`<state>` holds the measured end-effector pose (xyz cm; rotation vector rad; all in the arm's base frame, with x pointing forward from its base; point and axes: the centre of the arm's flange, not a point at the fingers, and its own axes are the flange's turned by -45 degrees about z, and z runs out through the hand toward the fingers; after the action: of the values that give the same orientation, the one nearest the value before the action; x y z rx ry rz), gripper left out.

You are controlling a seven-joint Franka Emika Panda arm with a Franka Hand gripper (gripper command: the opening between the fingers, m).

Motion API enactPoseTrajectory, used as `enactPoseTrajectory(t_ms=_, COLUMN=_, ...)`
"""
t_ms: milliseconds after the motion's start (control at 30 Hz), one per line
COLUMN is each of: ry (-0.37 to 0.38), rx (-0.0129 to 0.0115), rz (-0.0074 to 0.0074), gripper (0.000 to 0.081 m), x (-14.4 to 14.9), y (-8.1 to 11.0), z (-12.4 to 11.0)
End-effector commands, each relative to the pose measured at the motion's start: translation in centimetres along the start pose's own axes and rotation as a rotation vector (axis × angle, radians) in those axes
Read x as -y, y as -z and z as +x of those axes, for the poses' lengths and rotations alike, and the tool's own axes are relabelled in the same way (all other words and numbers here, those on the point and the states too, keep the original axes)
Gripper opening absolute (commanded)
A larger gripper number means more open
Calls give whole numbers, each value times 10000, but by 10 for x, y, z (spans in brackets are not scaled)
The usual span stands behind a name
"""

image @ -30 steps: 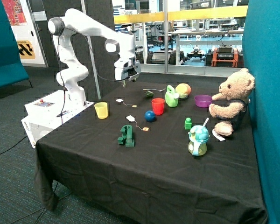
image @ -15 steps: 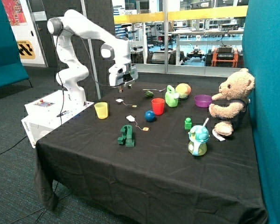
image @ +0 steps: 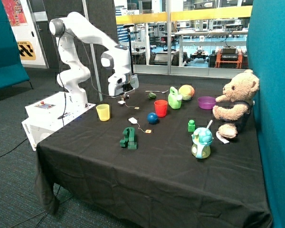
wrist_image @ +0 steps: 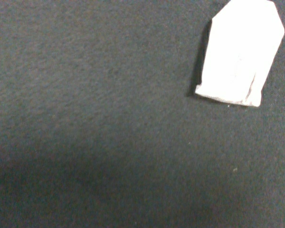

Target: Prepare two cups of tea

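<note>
The yellow cup [image: 103, 112] stands near the table's edge by the robot base, and the red cup [image: 160, 108] stands mid-table beside the green watering can. One white tea bag [image: 121, 101] lies on the black cloth between them, its string running to an orange tag [image: 137, 108]. My gripper [image: 125, 96] hangs low just above this bag. The wrist view shows the same tea bag [wrist_image: 240, 52] flat on the cloth, close up. A second tea bag [image: 133, 120] with its tag [image: 148, 131] lies nearer the front, beside the blue ball.
A blue ball [image: 153, 118], green blocks [image: 128, 138], a light-green watering can [image: 174, 98], a multicoloured ball [image: 186, 91], a purple bowl [image: 206, 102], a teddy bear [image: 235, 102], a small green block [image: 191, 125] and a toy pot [image: 201, 142] stand on the table.
The arm has swung toward the yellow cup's side and come down, bringing the gripper from high over the table to just above the far tea bag.
</note>
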<state>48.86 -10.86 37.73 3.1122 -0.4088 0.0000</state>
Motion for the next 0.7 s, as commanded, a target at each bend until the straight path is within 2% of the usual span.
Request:
enactPoseTrajectory(t_ms=0, ry=74, rx=3, rz=26, gripper=437, x=-6, y=-19, z=9)
enactPoseTrajectory(t_ms=167, ry=80, rx=3, rz=26, gripper=504, x=0, y=-26, z=18)
enactPoseTrajectory(t_ms=667, ry=-414, rx=4, rz=26, gripper=569, x=-2, y=-53, z=43)
